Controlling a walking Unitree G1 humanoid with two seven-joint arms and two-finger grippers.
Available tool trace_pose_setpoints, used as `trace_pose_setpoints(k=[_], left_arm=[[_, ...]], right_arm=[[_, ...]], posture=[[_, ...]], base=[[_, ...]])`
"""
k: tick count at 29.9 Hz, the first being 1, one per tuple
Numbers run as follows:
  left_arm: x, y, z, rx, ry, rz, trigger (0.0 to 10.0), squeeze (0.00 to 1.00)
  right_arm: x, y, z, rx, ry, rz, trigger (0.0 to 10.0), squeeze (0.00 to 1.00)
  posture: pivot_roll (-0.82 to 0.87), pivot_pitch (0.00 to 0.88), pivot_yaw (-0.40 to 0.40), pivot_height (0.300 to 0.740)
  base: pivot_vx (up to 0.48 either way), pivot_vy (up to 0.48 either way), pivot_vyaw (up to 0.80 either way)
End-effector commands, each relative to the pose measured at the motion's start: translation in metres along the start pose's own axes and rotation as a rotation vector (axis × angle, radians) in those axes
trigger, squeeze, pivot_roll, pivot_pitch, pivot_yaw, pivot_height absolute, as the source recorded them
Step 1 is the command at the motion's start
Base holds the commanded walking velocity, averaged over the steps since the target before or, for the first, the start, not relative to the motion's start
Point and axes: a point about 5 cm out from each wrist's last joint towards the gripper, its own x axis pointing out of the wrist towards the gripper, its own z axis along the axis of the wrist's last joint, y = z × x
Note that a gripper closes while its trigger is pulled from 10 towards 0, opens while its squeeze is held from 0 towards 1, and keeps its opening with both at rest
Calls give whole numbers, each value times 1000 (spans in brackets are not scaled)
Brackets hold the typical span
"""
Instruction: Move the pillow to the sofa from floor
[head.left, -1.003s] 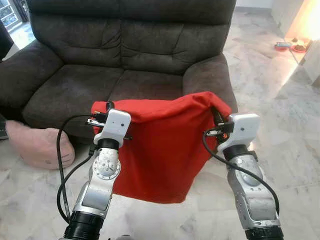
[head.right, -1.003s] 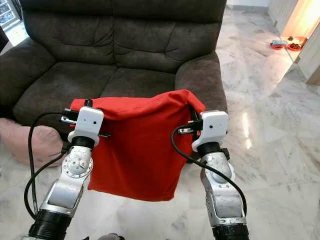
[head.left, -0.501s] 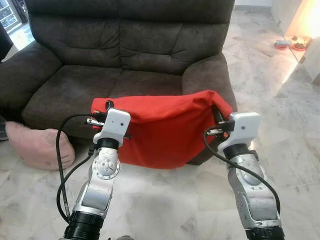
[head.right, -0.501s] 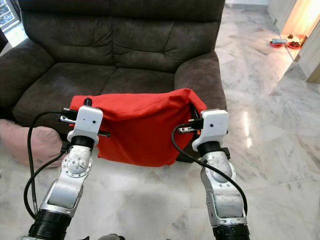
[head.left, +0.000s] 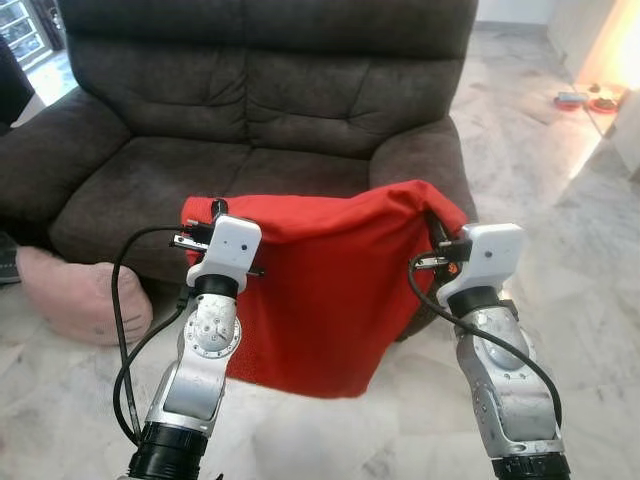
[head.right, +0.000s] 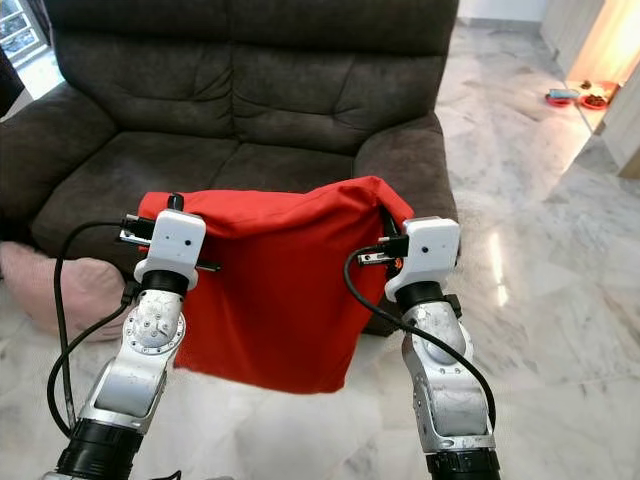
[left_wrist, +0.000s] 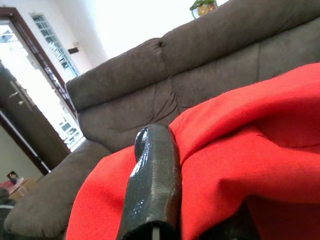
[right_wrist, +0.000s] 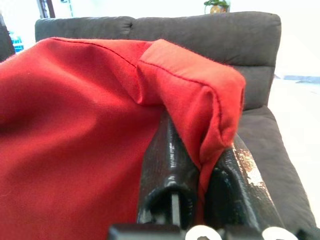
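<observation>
Step in hand: red cloth held up and swung, pillow still on floor. Thin red cloth hangs in air just in front of dark brown plush sofa (head.left: 270, 110), upper edge level with seat front, lower edge clear of pale marble floor (head.left: 590, 250). Left tool (head.left: 205, 232) pinches cloth's upper left corner; right tool (right_wrist: 200, 165) pinches folded upper right corner. Pink pillow (head.left: 75, 295) lies on floor beside sofa's left arm. Next move likely: advance toward sofa, raise cloth over seat edge, lower onto seat cushion, then release both corners.
</observation>
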Motion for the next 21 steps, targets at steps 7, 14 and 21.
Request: trace_pose_setpoints(k=[7, 14, 21], left_arm=[[5, 8, 29, -28, -139, 50, 10000, 0], [4, 7, 30, -32, -140, 45, 10000, 0], [4, 6, 30, -36, -142, 41, 10000, 0]], right_arm=[[2, 1, 11, -2, -45, 12, 10000, 0], [2, 3, 11, -1, -45, 21, 10000, 0], [2, 5, 12, 2, -47, 27, 10000, 0]], posture=[[120, 53, -6, 740], [118, 49, -6, 740], [117, 49, -5, 740]], base=[[296, 0, 0], [299, 0, 0], [299, 0, 0]])
